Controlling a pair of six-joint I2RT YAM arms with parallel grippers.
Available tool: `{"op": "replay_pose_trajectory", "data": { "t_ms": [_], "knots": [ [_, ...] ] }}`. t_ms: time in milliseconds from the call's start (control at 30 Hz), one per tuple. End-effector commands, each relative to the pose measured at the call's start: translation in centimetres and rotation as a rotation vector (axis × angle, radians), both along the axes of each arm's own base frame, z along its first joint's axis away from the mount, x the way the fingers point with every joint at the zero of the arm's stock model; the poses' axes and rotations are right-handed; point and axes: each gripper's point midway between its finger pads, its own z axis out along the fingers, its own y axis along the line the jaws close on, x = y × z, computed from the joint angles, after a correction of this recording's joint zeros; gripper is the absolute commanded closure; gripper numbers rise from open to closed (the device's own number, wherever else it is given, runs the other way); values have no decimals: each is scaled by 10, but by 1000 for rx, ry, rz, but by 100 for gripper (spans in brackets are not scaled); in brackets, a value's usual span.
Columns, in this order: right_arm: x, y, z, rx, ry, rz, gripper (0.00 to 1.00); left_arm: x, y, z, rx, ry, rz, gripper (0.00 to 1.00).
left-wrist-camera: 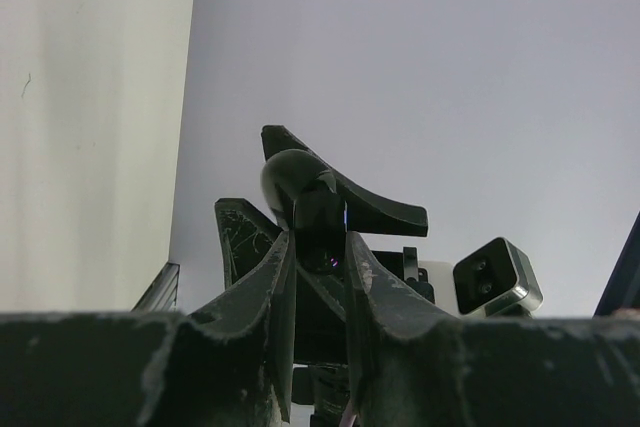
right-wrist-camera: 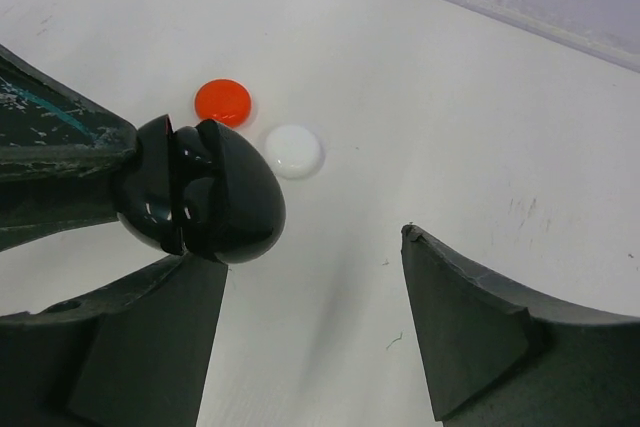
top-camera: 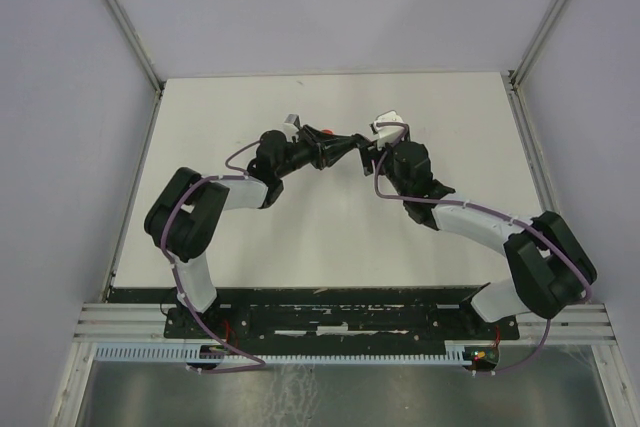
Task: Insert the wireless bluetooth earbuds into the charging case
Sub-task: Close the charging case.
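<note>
My left gripper [left-wrist-camera: 320, 242] is shut on a glossy black charging case [right-wrist-camera: 215, 202], held above the table. A seam shows across the case. In the top view the left gripper [top-camera: 343, 151] points right and meets my right gripper [top-camera: 368, 153] near the table's middle back. The right gripper [right-wrist-camera: 305, 247] stands open, with the black case at the tip of its left finger [right-wrist-camera: 150, 347]; I cannot tell whether they touch. Nothing lies between its fingers. The earbuds do not show as separate things in any view.
A red round case [right-wrist-camera: 222, 102] and a white round case [right-wrist-camera: 294, 151] lie side by side on the white table [right-wrist-camera: 450, 97], beyond the held case. The table's back edge runs across the top right of the right wrist view. Grey walls enclose the table.
</note>
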Motion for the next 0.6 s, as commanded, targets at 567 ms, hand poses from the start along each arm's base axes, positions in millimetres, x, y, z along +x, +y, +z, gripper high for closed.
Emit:
{"op": "replay_pose_trajectory", "data": {
  "t_ms": [567],
  "knots": [
    [-27, -43, 15, 126, 221, -232, 17, 21, 53, -46, 219, -66, 69, 97]
  ]
}}
